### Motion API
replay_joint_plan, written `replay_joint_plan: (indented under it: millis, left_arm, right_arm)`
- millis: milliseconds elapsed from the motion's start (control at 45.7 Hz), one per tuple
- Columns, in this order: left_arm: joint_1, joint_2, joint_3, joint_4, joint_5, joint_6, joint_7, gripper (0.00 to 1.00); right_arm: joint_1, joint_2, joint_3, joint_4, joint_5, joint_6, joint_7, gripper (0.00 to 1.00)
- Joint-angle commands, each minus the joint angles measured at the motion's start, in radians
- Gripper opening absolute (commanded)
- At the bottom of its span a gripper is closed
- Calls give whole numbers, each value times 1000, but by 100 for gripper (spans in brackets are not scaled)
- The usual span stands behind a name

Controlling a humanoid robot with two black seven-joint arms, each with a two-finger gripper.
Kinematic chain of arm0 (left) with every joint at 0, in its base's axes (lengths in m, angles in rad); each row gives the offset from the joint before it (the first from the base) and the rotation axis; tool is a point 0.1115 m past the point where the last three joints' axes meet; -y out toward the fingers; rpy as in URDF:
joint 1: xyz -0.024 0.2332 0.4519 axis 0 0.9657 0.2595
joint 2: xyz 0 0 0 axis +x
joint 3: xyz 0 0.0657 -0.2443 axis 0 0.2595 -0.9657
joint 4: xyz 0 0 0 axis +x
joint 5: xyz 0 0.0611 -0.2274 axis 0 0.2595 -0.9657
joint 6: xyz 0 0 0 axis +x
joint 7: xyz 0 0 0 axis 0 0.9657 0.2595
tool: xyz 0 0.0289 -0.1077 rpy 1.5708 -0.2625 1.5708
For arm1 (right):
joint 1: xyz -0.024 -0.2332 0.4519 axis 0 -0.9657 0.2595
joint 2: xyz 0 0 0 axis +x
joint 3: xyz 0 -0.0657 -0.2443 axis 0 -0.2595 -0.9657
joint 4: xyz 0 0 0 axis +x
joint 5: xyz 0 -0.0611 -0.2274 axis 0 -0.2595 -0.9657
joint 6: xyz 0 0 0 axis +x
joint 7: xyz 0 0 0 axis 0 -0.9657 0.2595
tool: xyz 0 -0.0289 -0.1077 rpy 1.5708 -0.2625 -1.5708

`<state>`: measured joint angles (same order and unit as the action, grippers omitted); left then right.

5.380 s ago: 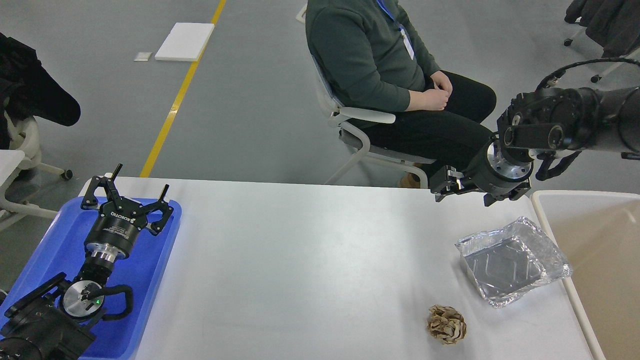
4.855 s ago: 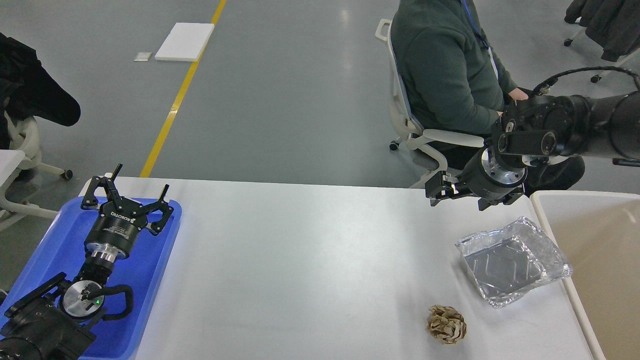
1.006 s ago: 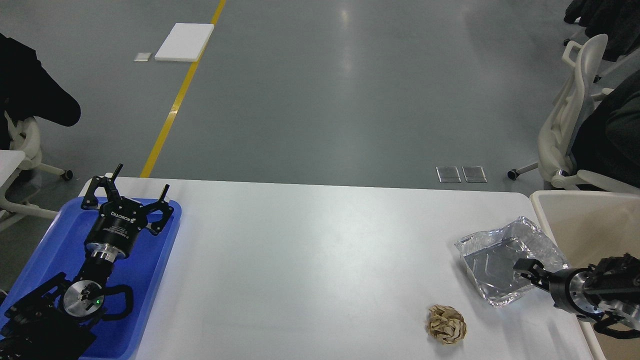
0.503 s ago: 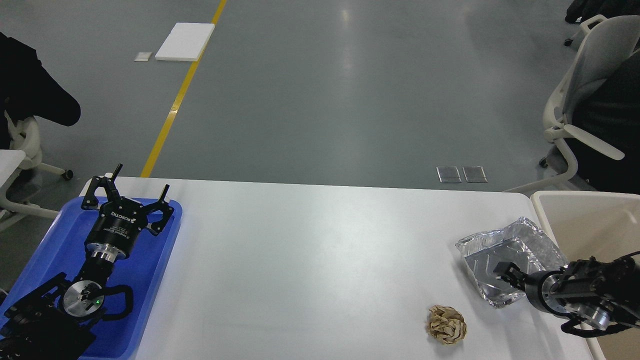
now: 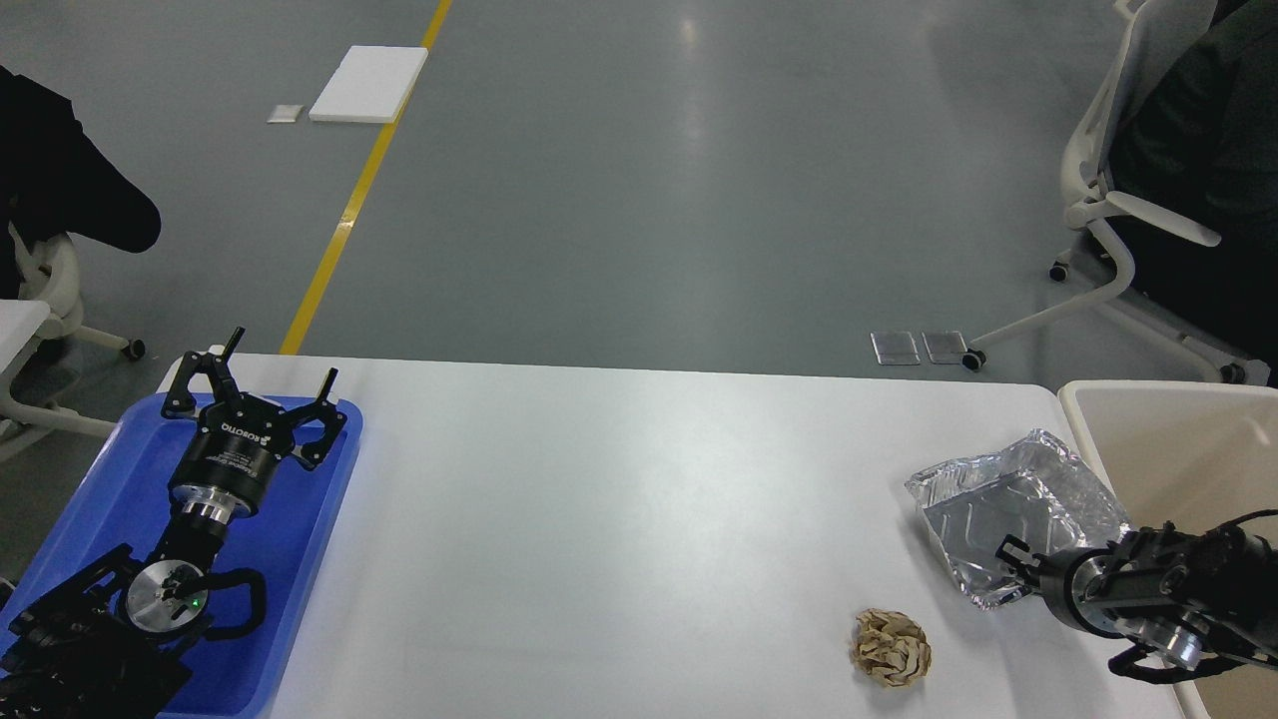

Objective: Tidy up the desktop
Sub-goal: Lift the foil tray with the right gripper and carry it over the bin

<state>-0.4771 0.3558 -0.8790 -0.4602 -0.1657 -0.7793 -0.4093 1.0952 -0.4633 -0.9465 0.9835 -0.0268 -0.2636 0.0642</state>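
Observation:
The white desktop (image 5: pixel 619 519) holds a crinkled foil tray (image 5: pixel 998 499) at the right and a crumpled brown paper ball (image 5: pixel 892 647) near the front edge. My right gripper (image 5: pixel 1013 565) comes in low from the right and sits at the foil tray's near rim, touching or overlapping it. It is small and dark, so I cannot tell whether its fingers are closed on the rim. My left gripper (image 5: pixel 262 387) is open and empty above the far end of the blue tray (image 5: pixel 90 499) at the left.
A beige bin (image 5: pixel 1168 449) stands against the desktop's right edge, just behind my right arm. A person on a white wheeled chair (image 5: pixel 1108 210) is on the floor at the far right. A white board (image 5: pixel 369 83) lies on the floor.

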Motion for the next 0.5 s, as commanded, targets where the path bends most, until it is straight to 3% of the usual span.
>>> replay_joint_plan:
  millis: [0, 481]
  left_arm:
    - [0, 0, 0, 0, 0, 0, 1, 99]
    - [0, 0, 0, 0, 0, 0, 0, 99]
  right_arm:
    - [-5, 3, 0, -2, 1, -2, 0, 0]
    - [20, -2, 0, 3, 2, 9, 0, 0]
